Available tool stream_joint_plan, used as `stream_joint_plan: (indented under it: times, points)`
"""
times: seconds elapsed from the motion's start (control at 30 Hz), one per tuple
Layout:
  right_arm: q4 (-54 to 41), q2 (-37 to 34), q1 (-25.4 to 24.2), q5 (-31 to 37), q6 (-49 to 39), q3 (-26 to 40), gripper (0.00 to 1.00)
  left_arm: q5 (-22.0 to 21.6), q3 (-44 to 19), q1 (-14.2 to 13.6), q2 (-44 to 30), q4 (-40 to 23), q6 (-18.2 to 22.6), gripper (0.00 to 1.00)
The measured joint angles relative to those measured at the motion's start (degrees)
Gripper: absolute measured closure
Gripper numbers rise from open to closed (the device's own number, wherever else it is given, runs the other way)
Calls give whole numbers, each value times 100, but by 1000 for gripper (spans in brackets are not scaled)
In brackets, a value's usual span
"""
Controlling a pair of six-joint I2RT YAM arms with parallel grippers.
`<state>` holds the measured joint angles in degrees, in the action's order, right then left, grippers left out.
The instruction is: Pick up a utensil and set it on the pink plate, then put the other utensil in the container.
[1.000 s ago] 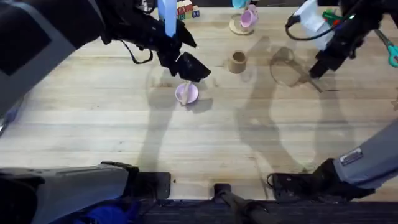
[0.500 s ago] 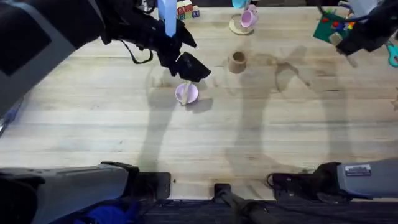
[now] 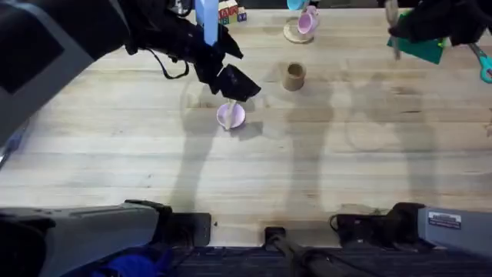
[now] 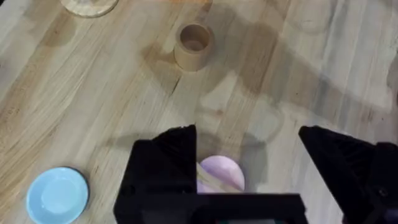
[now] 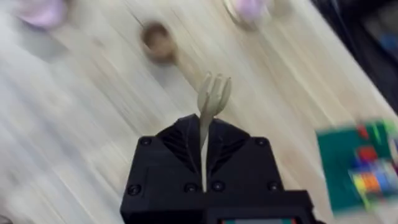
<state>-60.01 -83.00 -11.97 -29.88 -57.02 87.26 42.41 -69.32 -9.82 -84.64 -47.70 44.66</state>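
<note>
Our right pincer [image 5: 203, 140] was clamped on the small pale wooden fork [image 5: 211, 102]; our left pincer [image 4: 249, 162] stood wide apart above the small round pink plate [image 4: 219, 173].

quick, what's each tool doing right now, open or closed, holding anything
Left tool: open, empty, above the pink plate with the spoon on it.
Right tool: closed on the fork.

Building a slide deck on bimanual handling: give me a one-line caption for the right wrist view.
Right gripper shut on the wooden fork, prongs up, above the table with the tan cup beyond.
</note>
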Motion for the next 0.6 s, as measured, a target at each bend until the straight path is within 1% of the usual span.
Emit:
stream_joint_plan:
  times: [0.13, 0.23, 0.4, 0.6]
  points:
    - [4, 0, 0, -1114, -166, 0, 971, 0, 0, 0, 0, 0, 1, 8]
    - [4, 0, 0, -1722, -270, 0, 971, 0, 0, 0, 0, 0, 1, 8]
    - [4, 0, 0, -2411, -502, 0, 971, 0, 0, 0, 0, 0, 0, 8]
    - [7, -2, 0, -2937, -645, 0, 970, 2, 0, 0, 0, 0, 2, 8]
